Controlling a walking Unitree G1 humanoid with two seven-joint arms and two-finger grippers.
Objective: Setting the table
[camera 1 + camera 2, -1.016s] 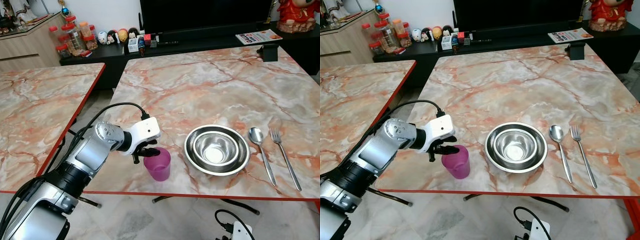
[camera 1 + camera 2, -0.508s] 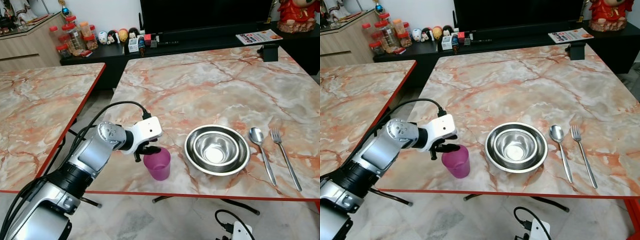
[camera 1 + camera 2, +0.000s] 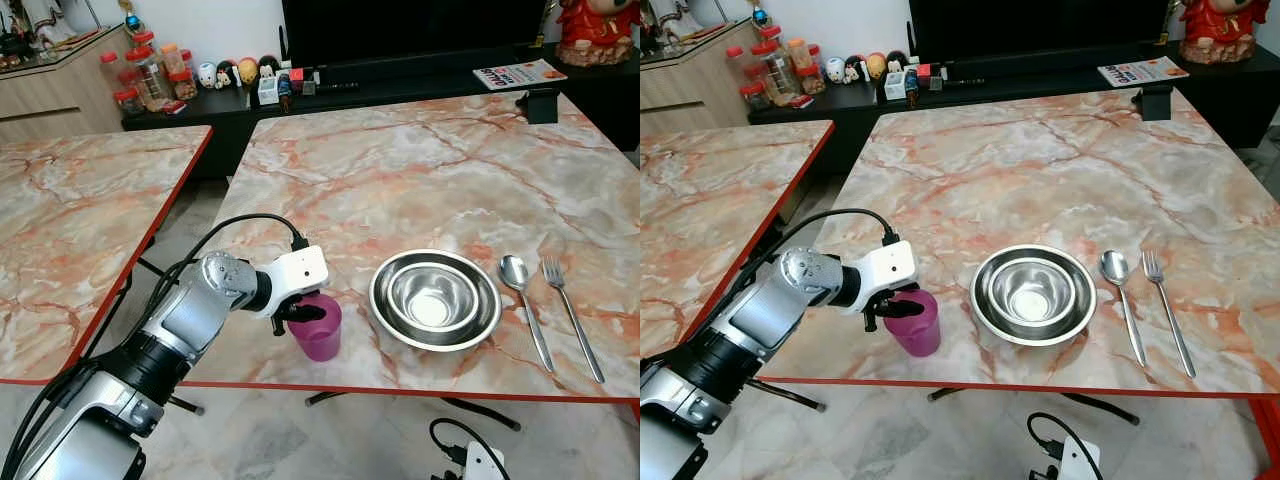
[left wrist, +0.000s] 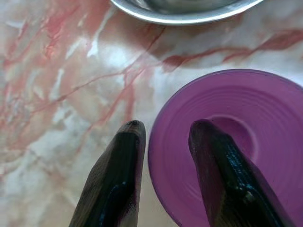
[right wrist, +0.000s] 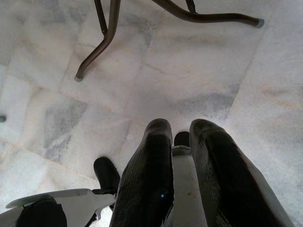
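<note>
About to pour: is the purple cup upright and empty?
Upright and empty: the purple cup stands mouth-up, bare bottom visible in the left wrist view, left pincer straddling its rim.

The steel bowl is cut off by the left wrist view's edge.

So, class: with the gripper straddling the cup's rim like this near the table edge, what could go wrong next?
The left gripper straddles only the purple cup's rim, one finger inside and one outside, so the cup may tilt or slip. It stands near the table's red front edge and might fall off. The steel bowls sit close beside it and could be knocked.
</note>
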